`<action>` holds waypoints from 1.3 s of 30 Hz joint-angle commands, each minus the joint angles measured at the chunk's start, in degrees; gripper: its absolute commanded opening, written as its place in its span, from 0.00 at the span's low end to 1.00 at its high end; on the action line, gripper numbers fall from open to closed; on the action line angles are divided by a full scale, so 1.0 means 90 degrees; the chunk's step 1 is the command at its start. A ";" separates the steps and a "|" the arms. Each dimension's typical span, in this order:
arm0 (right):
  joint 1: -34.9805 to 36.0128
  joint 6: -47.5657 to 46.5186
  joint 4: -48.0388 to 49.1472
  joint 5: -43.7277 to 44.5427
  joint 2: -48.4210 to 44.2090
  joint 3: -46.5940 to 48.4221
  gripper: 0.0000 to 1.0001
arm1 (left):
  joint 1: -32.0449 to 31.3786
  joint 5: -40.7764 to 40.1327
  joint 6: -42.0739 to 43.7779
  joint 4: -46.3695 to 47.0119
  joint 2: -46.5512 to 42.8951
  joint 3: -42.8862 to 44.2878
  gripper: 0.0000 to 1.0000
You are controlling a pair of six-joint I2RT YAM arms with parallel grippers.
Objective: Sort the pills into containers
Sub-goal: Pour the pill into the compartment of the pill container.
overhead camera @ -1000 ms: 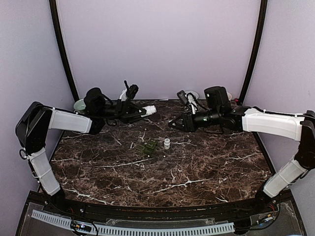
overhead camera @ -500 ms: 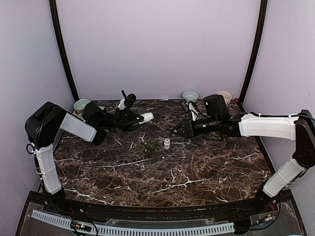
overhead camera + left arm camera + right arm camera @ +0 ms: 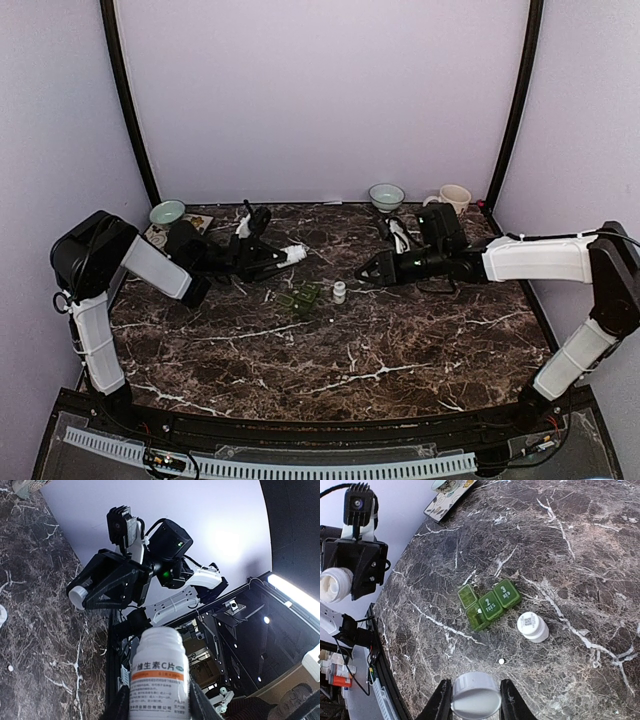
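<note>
Vitamin C bottle (image 3: pixel 160 677) pinched between left fingers (image 3: pixel 122 707): likely light, slick; grip the label. Right fingers (image 3: pixel 509 700) pinch white cap (image 3: pixel 475 696).

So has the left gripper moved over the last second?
Yes. In the top view the left gripper, shut on the white bottle, has dropped closer to the green pill organizer, which has not shifted.

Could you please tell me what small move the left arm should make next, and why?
I would probably ease the bottle toward the organizer until its mouth hangs over the compartments. The left tool holds it uncapped and nearly level, short of the organizer, and the right tool holds the cap.
</note>
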 commanded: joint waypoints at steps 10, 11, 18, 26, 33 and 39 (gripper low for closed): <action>-0.0127 0.0070 0.0357 0.0193 0.0071 -0.0281 0.00 | 0.0048 -0.0417 0.1130 0.0028 -0.0134 -0.1085 0.18; -0.0130 0.0070 0.0374 0.0190 0.0071 -0.0297 0.00 | 0.0040 -0.0437 0.1123 0.0094 -0.0100 -0.1121 0.18; -0.0140 0.0079 0.0428 0.0171 0.0090 -0.0374 0.00 | 0.0046 -0.0593 0.0879 0.0772 0.0297 -0.1353 0.18; -0.0188 0.0042 0.0395 0.0170 0.0090 -0.0360 0.00 | 0.0047 -0.0804 0.1092 0.0769 0.0478 -0.1538 0.18; -0.0223 0.0036 0.0411 0.0161 0.0110 -0.0358 0.00 | 0.0041 -0.1030 0.1323 0.0669 0.0594 -0.1649 0.18; -0.0262 0.0020 0.0420 0.0138 0.0110 -0.0355 0.00 | 0.0042 -0.1245 0.1505 0.0558 0.0706 -0.1693 0.18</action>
